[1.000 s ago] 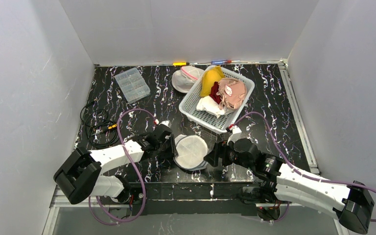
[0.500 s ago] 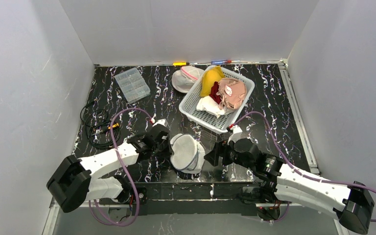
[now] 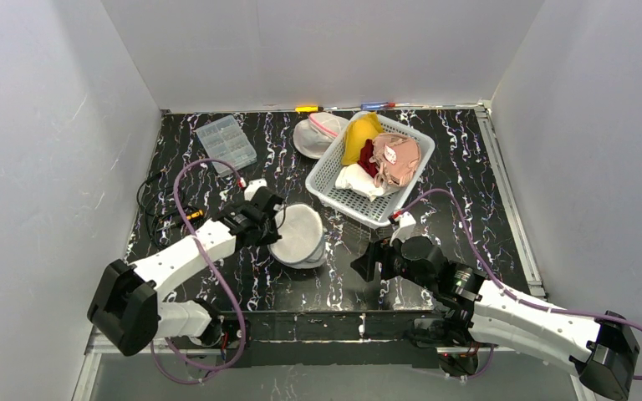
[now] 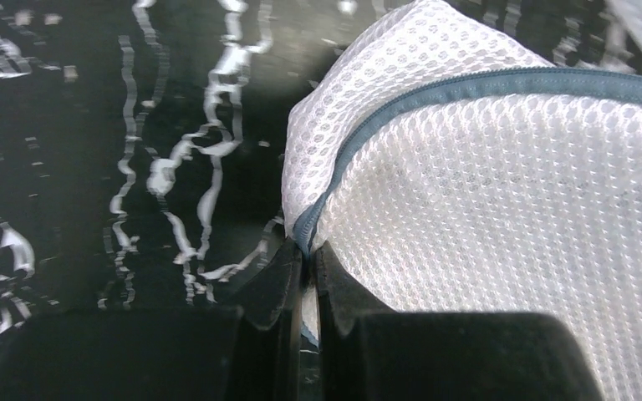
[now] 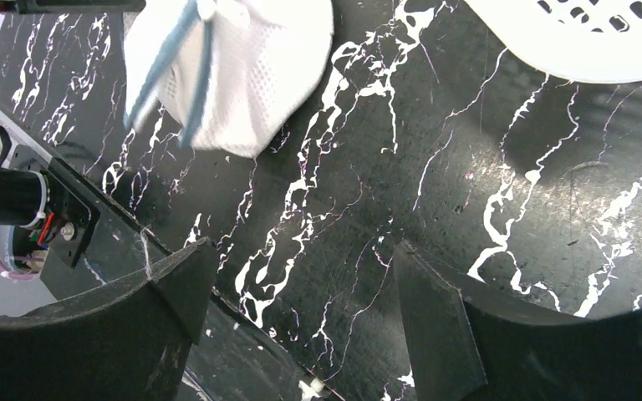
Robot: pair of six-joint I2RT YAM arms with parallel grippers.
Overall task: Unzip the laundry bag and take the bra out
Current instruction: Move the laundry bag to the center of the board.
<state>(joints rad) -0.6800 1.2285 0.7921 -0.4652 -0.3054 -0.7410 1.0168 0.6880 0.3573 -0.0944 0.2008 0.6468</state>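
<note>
Bag: the laundry bag [image 3: 299, 237] is left of centre in the overhead view, on the desk [image 3: 468, 175], near the basket [image 3: 328, 180] but apart from it.
Left pincer: the left pincer [image 4: 309, 259] is clamped shut on the bag's edge, right at the blue-grey seam [image 4: 485, 83].
Right pincer: the right pincer [image 5: 301, 284] has its jaws wide apart and holds nothing, over bare desk to the lower right of the bag.
Feel: probably light, soft mesh. It is likely to crumple and slide along with a tug rather than resist, and the weave could snag.
Hold: best pinned by the fabric beside the seam, with the other pincer on the zipper tab. No tab is visible in any view.
Bra: not visible, presumably inside the bag.
</note>
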